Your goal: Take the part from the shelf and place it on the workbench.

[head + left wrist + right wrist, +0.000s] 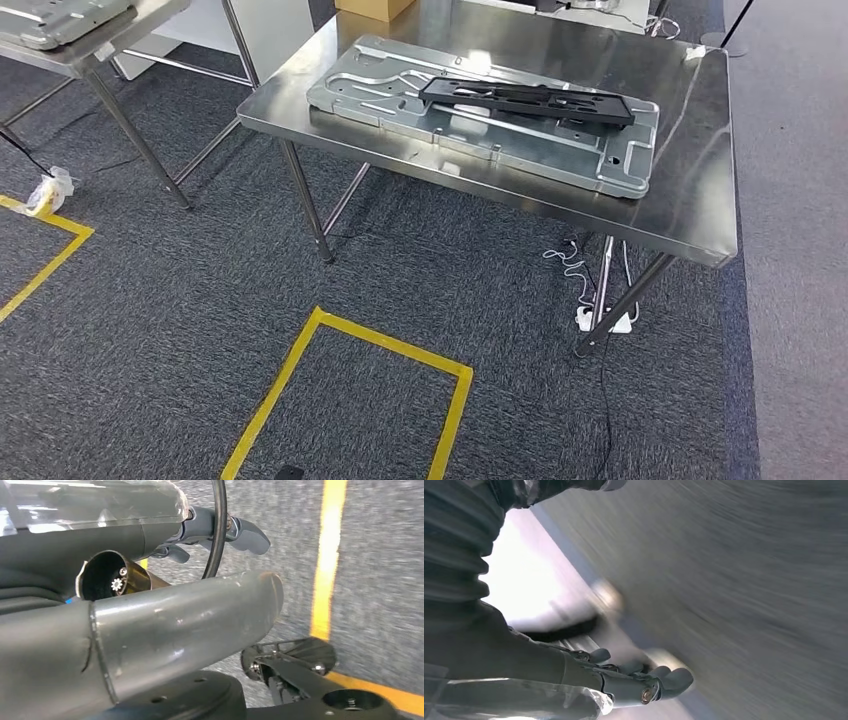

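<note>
You have the part (528, 101) lying flat on the steel desk (700, 190), resting on top of a larger silver stamped metal panel (480, 130). The part is a long, narrow black plate with cut-out slots and holes along its length, set at a slight slant across the panel's far half. The panel itself is pale grey, pressed with ribs, channels and small holes, and it sits near the desk's front edge. No writing or label on either piece can be read from the head view.

Your left hand (220, 532) hangs over grey carpet (380, 555) crossed by yellow tape (327, 555); its fingers (250, 535) are loosely apart with nothing in them. Your right hand (634, 680) is blurred, fingers (676, 677) gently curled and apart, holding nothing you can see
</note>
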